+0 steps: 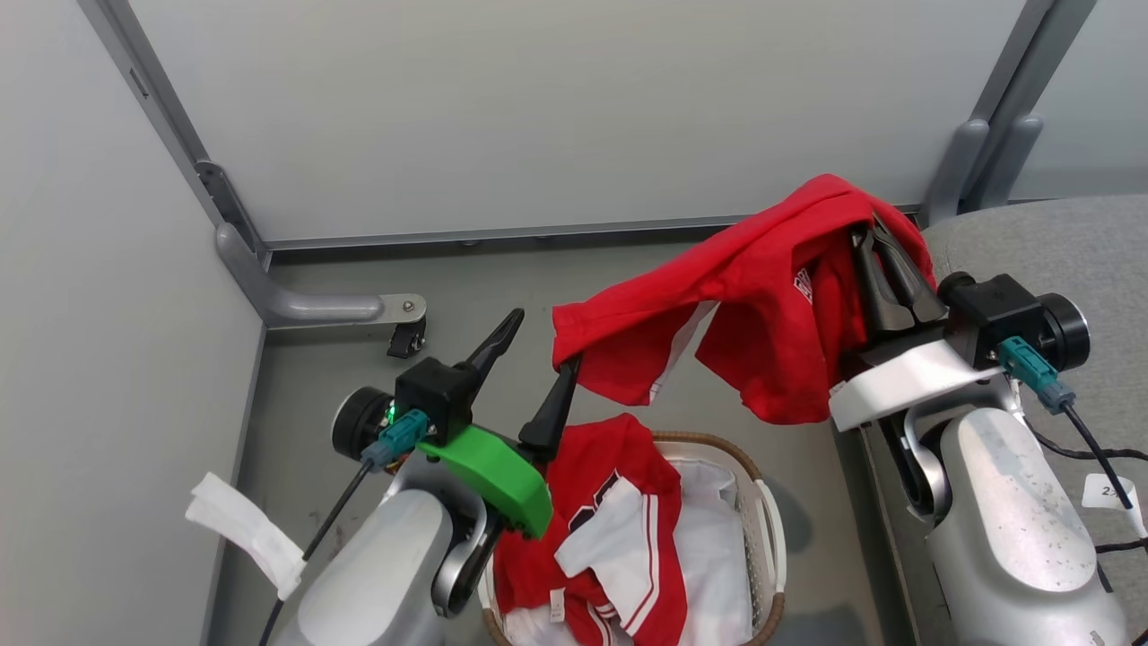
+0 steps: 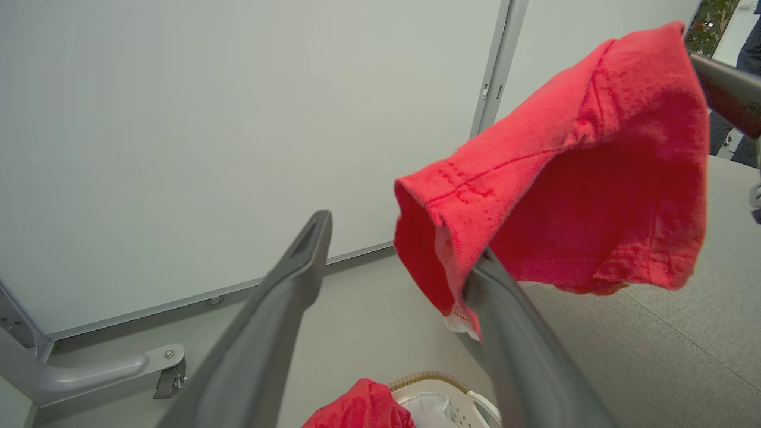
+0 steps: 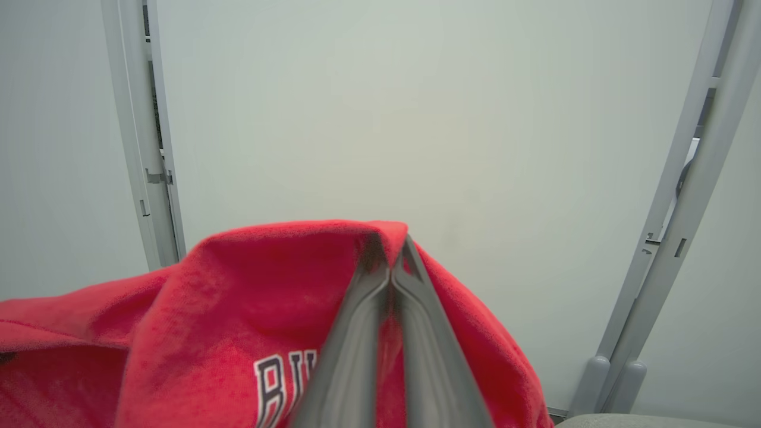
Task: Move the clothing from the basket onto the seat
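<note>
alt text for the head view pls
The shut right pincer holds a red shirt up in the air beside the grey seat, its hem against one finger of the open left pincer. Below, a white basket with a brown rim holds a red and white jersey.

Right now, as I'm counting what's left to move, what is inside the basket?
In the basket, a red jersey with white, red-striped sleeves lies on a white garment. Anything else beneath it is covered, and the left forearm hides the basket's near left edge.
</note>
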